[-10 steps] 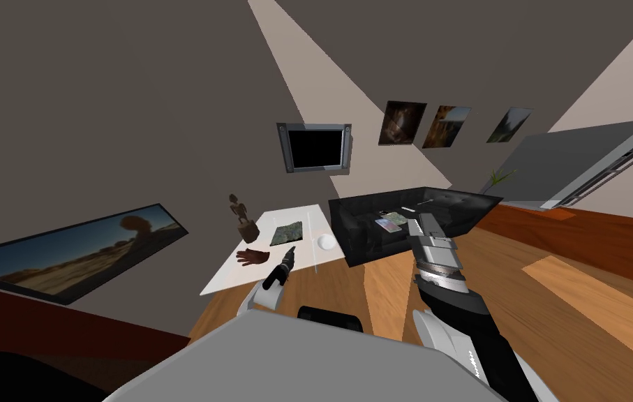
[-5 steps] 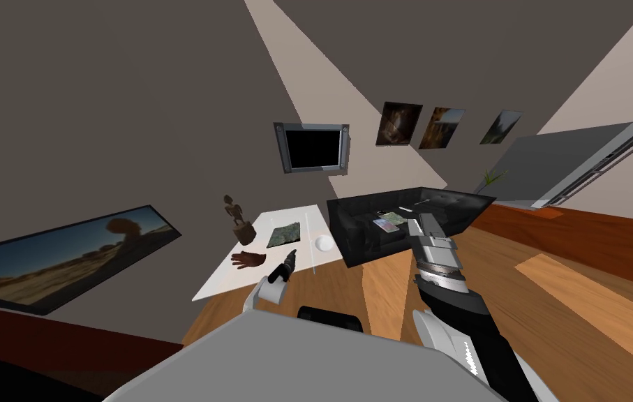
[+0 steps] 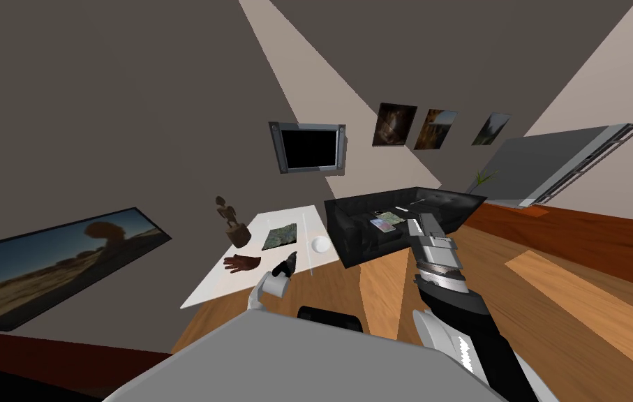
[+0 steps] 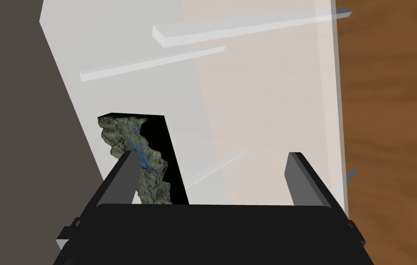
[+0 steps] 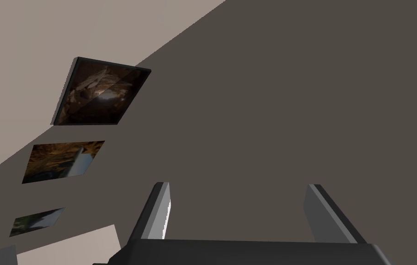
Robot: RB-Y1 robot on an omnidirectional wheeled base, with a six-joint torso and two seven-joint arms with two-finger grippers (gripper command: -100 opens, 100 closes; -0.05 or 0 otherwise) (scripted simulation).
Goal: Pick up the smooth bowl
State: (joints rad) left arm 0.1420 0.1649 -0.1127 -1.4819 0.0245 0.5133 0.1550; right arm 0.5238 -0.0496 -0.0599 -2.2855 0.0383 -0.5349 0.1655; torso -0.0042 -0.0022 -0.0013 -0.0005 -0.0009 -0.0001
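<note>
View shifted slightly, left pincer [image 4: 212, 156] wide over white table [image 3: 216, 287], white bowl [image 3: 320, 244] nearby, right pincer [image 5: 238, 185] wide

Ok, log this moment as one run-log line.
stage: pre-grasp | left gripper: open, over white table by green mat | right gripper: open, raised | white bowl: on table, ungrasped

Bowl [image 3: 320, 244] on table [image 3: 217, 286]: smooth, plain white. Table see-through whitish. Slab [image 3: 280, 236] on table: rough, mottled. Floor [image 3: 384, 286] beside table: wood grain. Sofa [image 3: 356, 237] beside table: glossy black.
</note>
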